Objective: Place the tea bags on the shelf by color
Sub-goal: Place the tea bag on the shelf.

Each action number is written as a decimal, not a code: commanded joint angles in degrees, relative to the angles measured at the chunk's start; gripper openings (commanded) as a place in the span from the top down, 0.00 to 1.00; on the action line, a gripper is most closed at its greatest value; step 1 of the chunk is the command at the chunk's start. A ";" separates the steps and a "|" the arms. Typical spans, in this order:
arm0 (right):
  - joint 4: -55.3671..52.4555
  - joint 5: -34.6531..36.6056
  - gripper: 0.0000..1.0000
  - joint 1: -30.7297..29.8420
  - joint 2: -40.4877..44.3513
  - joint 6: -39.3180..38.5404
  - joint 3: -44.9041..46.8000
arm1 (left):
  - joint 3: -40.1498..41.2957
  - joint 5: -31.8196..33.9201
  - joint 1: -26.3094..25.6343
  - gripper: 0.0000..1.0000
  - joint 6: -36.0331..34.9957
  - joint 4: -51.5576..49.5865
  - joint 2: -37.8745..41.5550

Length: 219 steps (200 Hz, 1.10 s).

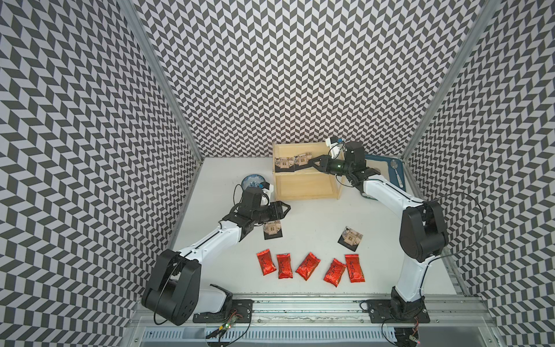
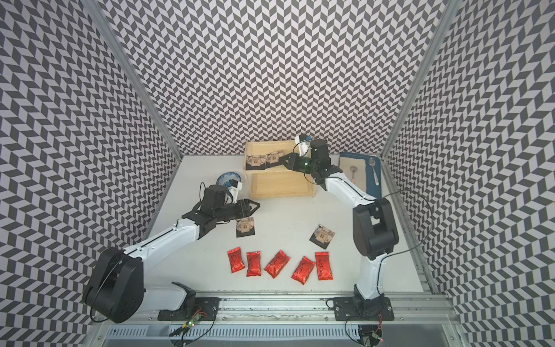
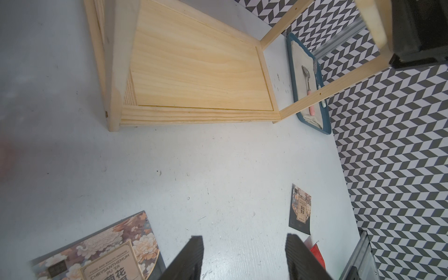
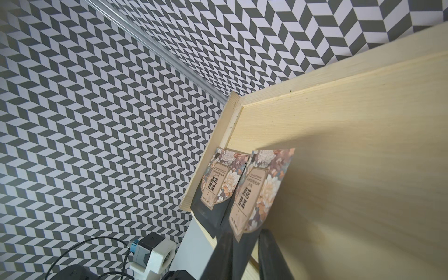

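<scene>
In both top views, holding the right gripper (image 1: 311,163) over the shelf (image 1: 300,187) top, a black tea bag (image 1: 301,159) in its tips. In the left wrist view, holding the left gripper (image 3: 244,238) wide, empty, before the shelf. In the right wrist view, gripping the bag's dark end, hiding its corner.

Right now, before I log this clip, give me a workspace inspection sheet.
Surface: white tabletop, scuffed.
Job's things: one black tea bag on the top tier of the shelf, another held just over it, lower tier bare; two more black bags and five red pouches on the tabletop.
Clutter: patterned bowl; blue tray holding spoons.
Grippers: left gripper open, empty, over the tabletop; right gripper closed on a black bag, over the shelf top.
Cables: black cable loop by the right arm.
Surroundings: chevron walls; metal front rail.
</scene>
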State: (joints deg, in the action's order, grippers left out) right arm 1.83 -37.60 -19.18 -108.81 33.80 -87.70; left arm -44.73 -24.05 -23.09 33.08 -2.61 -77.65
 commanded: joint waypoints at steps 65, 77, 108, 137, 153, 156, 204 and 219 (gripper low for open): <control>-2.63 2.52 0.67 0.52 -1.56 -4.04 -3.09 | -0.31 -1.29 0.58 0.41 -0.03 1.54 0.17; -1.64 2.03 0.67 0.46 -1.52 -3.47 -2.75 | -0.27 -1.27 0.55 0.41 -0.03 1.64 0.16; -1.76 2.23 0.66 0.44 -1.71 -3.38 -3.16 | -0.29 -1.35 0.55 0.41 0.06 1.65 0.23; -2.66 3.00 0.65 0.63 -1.15 -3.83 -3.91 | -0.38 -1.40 0.59 0.41 0.14 1.74 0.68; -3.10 3.87 0.63 0.60 -0.58 -4.48 -4.06 | -0.04 -1.11 0.60 0.41 0.14 1.81 1.08; -3.07 4.11 0.63 0.59 -0.43 -4.53 -4.02 | 0.01 -1.02 0.59 0.41 0.14 1.90 1.11; -2.87 4.77 0.58 0.62 1.51 -4.69 -4.88 | -0.66 -1.22 0.60 0.37 0.49 1.83 0.65; -2.88 5.50 0.57 0.59 2.85 -4.91 -4.85 | -0.63 -1.01 0.63 0.34 0.45 1.76 1.16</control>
State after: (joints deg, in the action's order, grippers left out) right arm -2.22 -33.78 -18.92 -109.16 29.93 -90.94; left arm -44.73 -24.80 -22.83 33.69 -2.17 -77.62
